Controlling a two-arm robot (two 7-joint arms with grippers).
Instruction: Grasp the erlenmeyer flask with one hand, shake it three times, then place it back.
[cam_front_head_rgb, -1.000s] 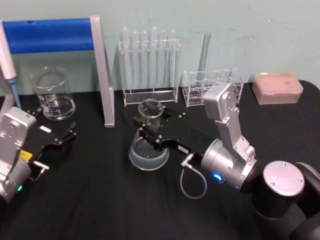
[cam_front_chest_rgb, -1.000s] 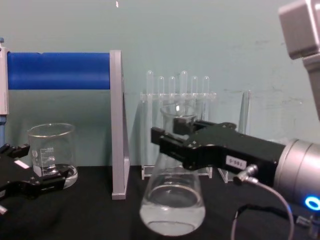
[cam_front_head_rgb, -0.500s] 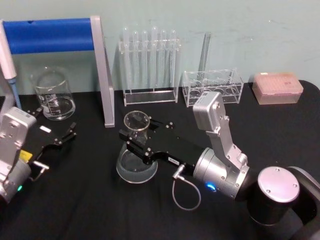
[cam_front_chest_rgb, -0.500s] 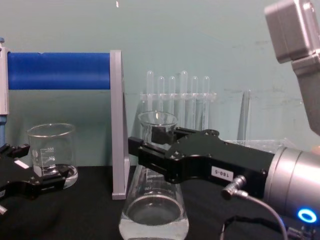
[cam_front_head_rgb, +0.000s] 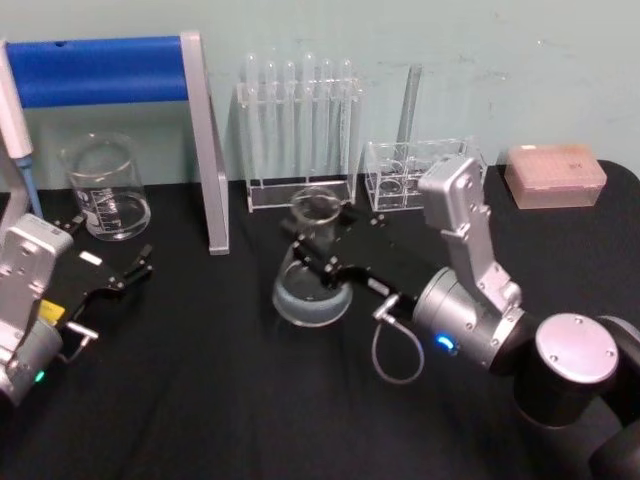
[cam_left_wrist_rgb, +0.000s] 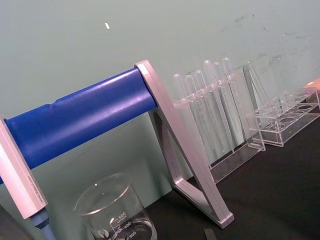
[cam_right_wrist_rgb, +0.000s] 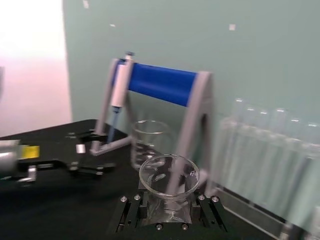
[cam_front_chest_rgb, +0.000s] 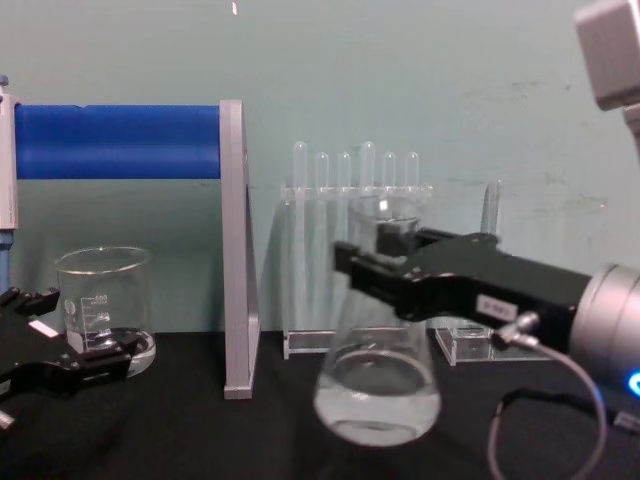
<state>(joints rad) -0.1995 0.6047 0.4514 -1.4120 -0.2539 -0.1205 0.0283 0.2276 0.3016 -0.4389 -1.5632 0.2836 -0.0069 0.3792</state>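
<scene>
Pinching the erlenmeyer flask (cam_front_head_rgb: 310, 295) by the neck at frame centre, the right hand (cam_front_head_rgb: 318, 240) should be swung gently; the left hand (cam_front_head_rgb: 105, 252) is parked spread, lower left.

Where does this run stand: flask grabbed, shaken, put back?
Done: the right gripper is shut on the neck of the flask. In hand: shaking; the flask has swung left, then right over the last second, but the count cannot be told. Left: finishing the shakes and setting it back on the table. The left gripper sits open near the beaker.
</scene>
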